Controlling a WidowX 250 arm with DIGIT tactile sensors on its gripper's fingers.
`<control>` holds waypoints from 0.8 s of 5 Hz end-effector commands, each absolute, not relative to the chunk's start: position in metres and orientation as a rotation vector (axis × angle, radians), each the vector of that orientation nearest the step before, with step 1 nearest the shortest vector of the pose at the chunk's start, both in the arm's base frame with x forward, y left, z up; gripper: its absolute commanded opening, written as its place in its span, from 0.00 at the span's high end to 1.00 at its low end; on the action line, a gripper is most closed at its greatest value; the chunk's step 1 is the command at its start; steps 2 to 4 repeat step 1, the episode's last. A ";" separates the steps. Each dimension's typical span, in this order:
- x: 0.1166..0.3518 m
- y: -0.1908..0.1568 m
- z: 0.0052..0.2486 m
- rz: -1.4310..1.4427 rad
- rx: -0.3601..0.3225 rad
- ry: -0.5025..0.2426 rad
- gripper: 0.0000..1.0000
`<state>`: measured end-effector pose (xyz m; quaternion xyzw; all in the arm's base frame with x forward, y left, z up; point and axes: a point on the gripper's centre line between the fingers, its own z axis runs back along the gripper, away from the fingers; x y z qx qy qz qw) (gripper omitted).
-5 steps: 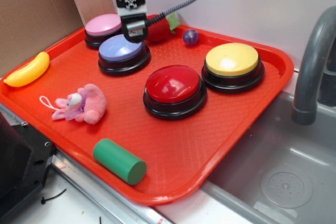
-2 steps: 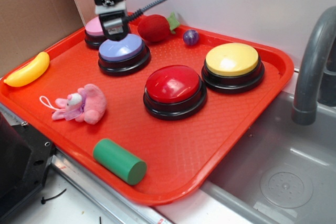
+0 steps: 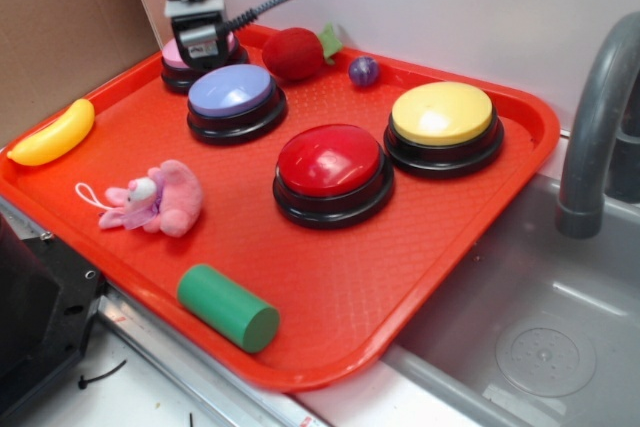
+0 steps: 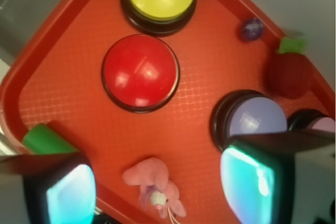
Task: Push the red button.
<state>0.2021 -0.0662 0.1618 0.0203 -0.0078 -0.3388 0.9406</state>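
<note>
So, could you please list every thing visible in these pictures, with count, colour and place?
glossy red domed button: 1, red, tray centre
yellow button: 1, yellow, right of it
lilac button: 1, lilac, back left
pink-topped button: 1, pink, back corner, behind the end effector
fuzzy red ball toy: 1, red, back edge
small purple ball: 1, back edge
pink plush toy: 1, front left
green cylinder: 1, front edge
yellow banana toy: 1, left rim
red plastic tray: 1
grey faucet: 1, right, over sink
end effector: 1, back left, open

Fingers [image 4: 71, 195] spread, nothing btwn them. Purple button [image 3: 232, 99] sits off to the side, clear of the straight line to the red button [image 3: 330, 169]; bare tray [image 3: 440, 237] w/ room either side.
</note>
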 end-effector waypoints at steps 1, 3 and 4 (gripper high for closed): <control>0.190 -0.067 0.197 -0.671 0.008 -0.113 0.00; 0.190 -0.067 0.197 -0.671 0.008 -0.113 0.00; 0.190 -0.067 0.197 -0.671 0.008 -0.113 0.00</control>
